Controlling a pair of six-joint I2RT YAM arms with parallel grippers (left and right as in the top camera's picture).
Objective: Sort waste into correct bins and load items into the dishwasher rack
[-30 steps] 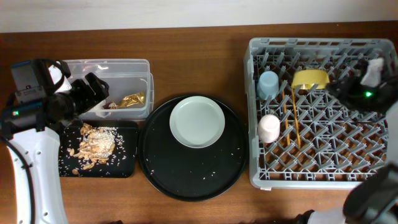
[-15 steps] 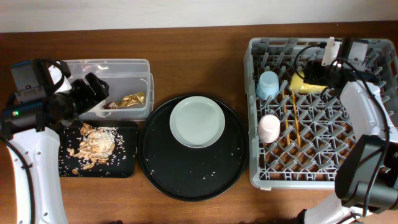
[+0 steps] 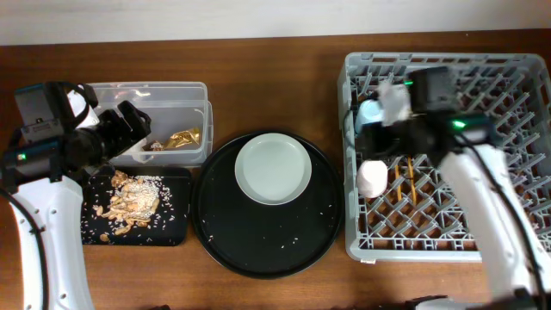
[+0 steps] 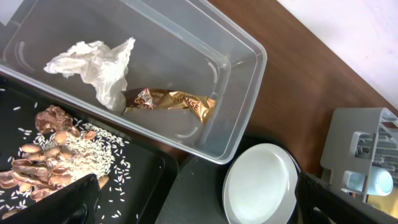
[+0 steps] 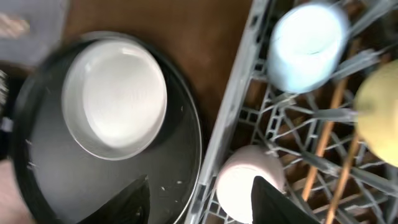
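Left jaws spread wide, empty. Ahead of them, inside clear tub [image 4: 239, 118]: crumpled napkin [image 4: 99, 68], gold foil wrapper [image 4: 174, 102] touching it. Just by one finger, food scraps [image 4: 56, 155] on shallow black tray [image 4: 143, 180]. Right jaws parted too, gripping nothing, over left rim of rack [image 5: 233, 106]; pink cup [image 5: 249, 180] below and between, blue cup [image 5: 308, 43] ahead, plate [image 5: 115, 96] off to one side on round black tray [image 5: 93, 180].
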